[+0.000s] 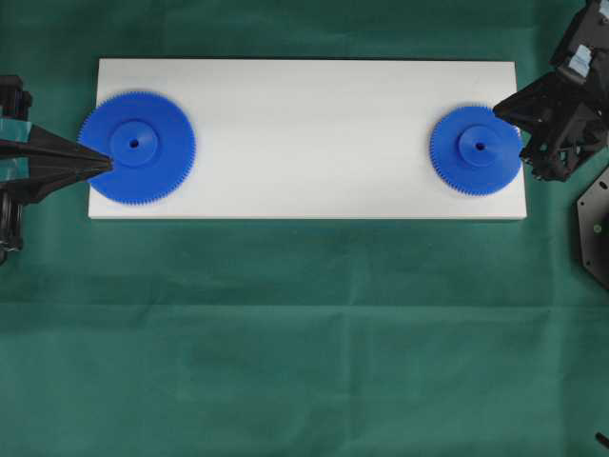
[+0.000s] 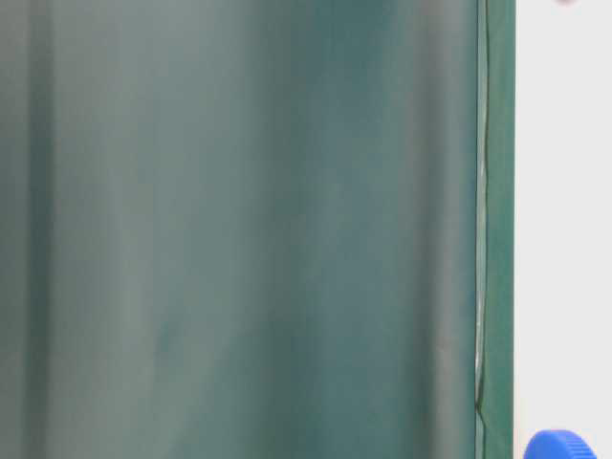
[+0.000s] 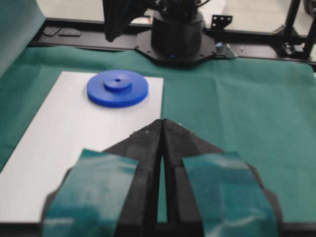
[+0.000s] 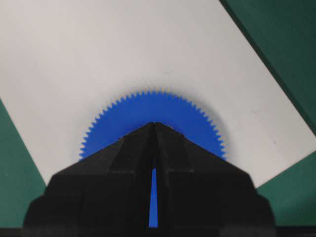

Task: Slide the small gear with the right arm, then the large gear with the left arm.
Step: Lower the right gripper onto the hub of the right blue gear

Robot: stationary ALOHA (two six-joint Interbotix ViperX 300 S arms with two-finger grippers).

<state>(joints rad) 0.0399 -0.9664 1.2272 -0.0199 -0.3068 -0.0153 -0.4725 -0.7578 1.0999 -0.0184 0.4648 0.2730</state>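
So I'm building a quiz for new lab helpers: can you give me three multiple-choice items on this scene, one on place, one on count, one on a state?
1. Where does the large gear lie on the white board?
A. left end
B. middle
C. right end

2. How many blue gears are there?
A. one
B. two
C. three

3. How do the right gripper's fingers stand?
A. wide open
B. shut together
C. clamped on a gear's rim

Key: 1 A, the overhead view shows it there; 2 B, it and the small gear; 3 B, tips meet in a wedge over that gear.
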